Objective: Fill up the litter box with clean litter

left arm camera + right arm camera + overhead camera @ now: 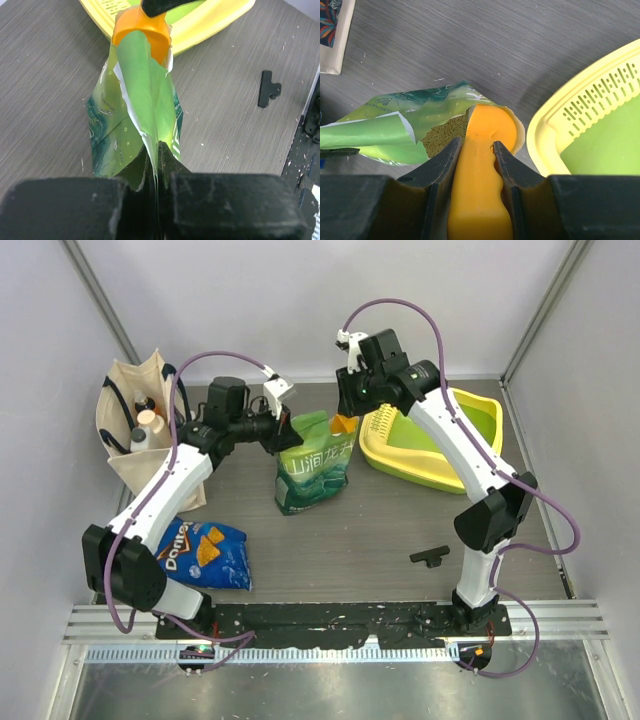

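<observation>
The litter box (400, 462) lies at the back right, with a yellow rim, a bare lime-green basin and a slotted grate (600, 95); its rim also shows in the left wrist view (210, 25). A green pouch (315, 475) stands left of it, its top open. My left gripper (280, 435) is shut on the pouch's top edge (145, 85). My right gripper (350, 400) is shut on the handle of an orange scoop (487, 150), whose bowl sits in the pouch mouth (145, 30). Olive-beige litter (442, 137) shows inside the pouch, beside the scoop.
A blue Doritos bag (205, 552) lies at the near left. A cream tote bag (135, 430) with bottles stands at the far left. A black clip (430, 557) lies on the table near the right arm's base and shows in the left wrist view (269, 88).
</observation>
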